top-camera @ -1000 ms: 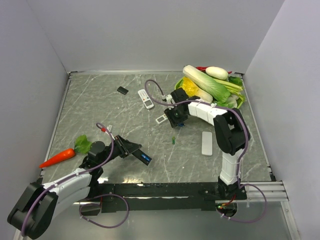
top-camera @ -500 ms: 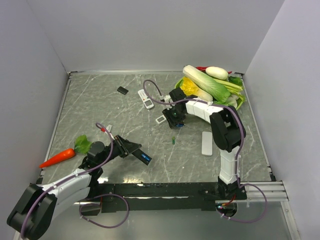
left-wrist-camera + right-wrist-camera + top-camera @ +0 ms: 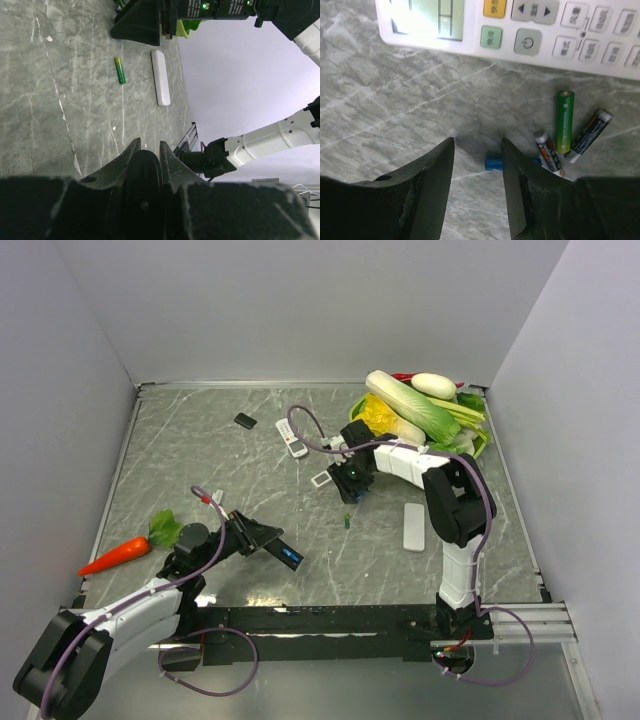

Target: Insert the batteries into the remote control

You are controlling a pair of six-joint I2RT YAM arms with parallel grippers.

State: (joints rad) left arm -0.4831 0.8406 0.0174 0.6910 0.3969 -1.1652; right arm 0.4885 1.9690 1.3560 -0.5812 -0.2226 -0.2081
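Hovering R gripper [image 3: 477,187] gapes over 4 batteries [image 3: 564,121]; L gripper [image 3: 148,149] clamps black remote [image 3: 284,554].

Green battery [image 3: 564,121], grey marbled table [image 3: 395,100].

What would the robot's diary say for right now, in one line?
left gripper: shut on dark remote | right gripper: open over blue battery, beside white remote | green battery: lying loose

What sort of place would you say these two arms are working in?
Probably a robot test cell, not a home: a grey marble-patterned tabletop boxed in by plain white walls, with staged props such as a pile of toy-like vegetables, an orange carrot and loose small cylindrical batteries.
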